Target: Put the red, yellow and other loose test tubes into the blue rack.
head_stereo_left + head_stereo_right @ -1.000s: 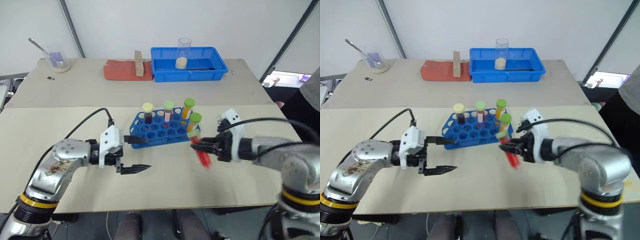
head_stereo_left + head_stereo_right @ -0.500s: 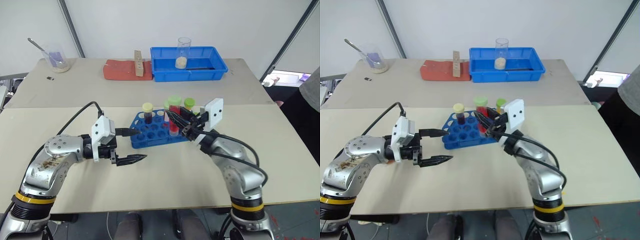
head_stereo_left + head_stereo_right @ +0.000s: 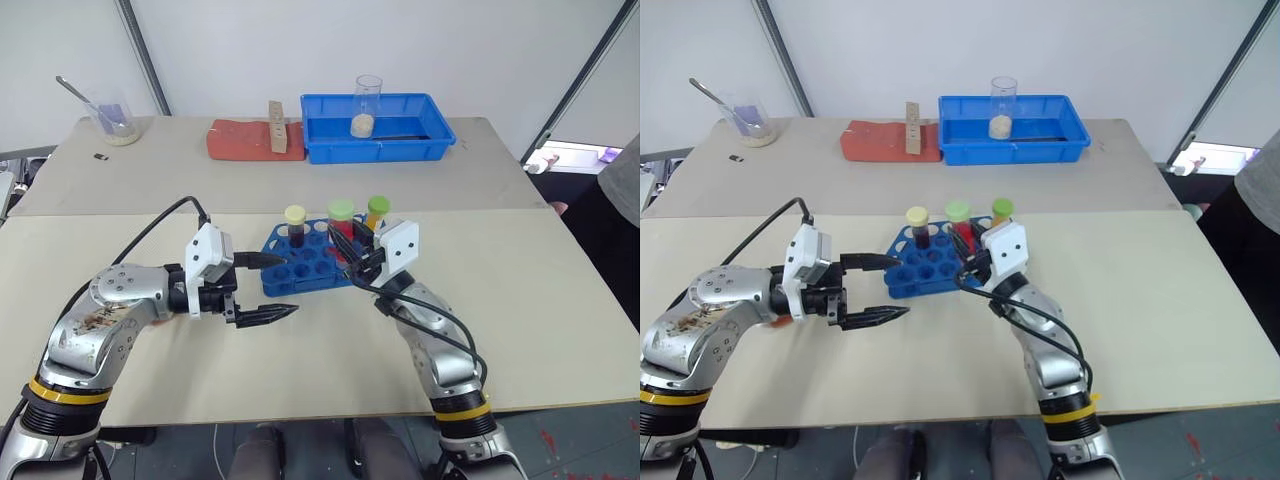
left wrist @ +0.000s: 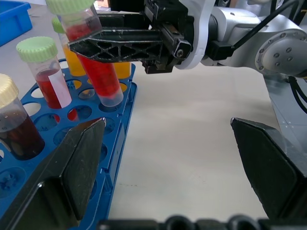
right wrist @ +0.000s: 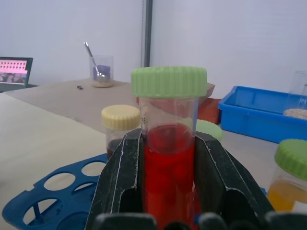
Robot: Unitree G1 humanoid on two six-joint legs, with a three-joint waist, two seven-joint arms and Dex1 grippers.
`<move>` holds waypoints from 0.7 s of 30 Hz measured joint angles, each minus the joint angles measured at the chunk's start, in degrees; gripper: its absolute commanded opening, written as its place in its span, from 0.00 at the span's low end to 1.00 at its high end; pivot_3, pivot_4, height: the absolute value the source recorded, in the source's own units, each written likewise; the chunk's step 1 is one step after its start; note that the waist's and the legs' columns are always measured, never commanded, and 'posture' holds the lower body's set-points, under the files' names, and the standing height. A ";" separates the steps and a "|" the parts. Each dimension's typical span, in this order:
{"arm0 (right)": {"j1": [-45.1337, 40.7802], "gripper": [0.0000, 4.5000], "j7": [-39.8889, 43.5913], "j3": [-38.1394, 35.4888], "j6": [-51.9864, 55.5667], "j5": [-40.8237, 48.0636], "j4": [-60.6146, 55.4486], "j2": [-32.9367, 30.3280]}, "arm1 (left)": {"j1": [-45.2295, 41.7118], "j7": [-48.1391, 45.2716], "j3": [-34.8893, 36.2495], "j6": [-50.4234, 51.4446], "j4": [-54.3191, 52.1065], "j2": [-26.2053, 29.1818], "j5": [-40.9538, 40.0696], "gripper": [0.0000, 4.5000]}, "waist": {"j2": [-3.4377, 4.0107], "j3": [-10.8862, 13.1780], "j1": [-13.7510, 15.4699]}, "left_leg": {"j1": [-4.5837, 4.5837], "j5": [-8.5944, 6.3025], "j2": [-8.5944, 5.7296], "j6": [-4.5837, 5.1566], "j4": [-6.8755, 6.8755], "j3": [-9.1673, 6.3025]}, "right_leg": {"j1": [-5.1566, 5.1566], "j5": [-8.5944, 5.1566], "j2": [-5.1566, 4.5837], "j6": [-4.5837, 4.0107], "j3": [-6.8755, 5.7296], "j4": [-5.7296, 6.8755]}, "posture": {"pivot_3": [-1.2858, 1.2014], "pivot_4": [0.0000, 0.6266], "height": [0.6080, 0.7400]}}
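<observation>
Head pair overhead, wrist cameras close

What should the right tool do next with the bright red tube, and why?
Probably lower it straight down into the hole beneath it. The right tool is shut on the bright red tube, which is upright, and its rounded bottom hangs just above the top grid of the blue rack, not yet seated. Four other tubes already stand in the rack beside it.
</observation>
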 measured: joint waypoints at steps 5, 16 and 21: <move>0.88 0.22 -0.80 1.10 -3.32 -1.47 1.99 1.15 | -0.77 0.13 0.01 1.55 -0.01 0.17 -0.69 1.00 | 0.00 0.00 -0.03 | 0.02 0.00 0.00 0.00 0.00 -0.01 | 0.01 0.00 0.00 0.00 0.00 0.02 | 0.52 0.24 1.00; 1.56 0.22 -3.66 1.55 -7.19 -2.79 6.53 4.10 | -1.78 1.73 -0.01 2.69 -0.10 0.74 -0.69 1.00 | 0.00 0.00 -0.15 | 0.03 0.00 0.01 0.00 -0.02 -0.01 | 0.00 -0.02 0.00 -0.04 0.00 0.03 | 0.52 0.24 1.00; 2.78 0.22 -3.75 1.52 -7.57 -1.62 6.58 5.26 | -1.89 2.92 -0.01 2.67 -0.10 0.70 -0.09 1.00 | 0.00 0.00 -0.15 | 0.03 0.00 0.02 0.00 -0.03 -0.03 | 0.00 -0.02 0.01 -0.05 0.00 0.04 | 0.52 0.24 1.00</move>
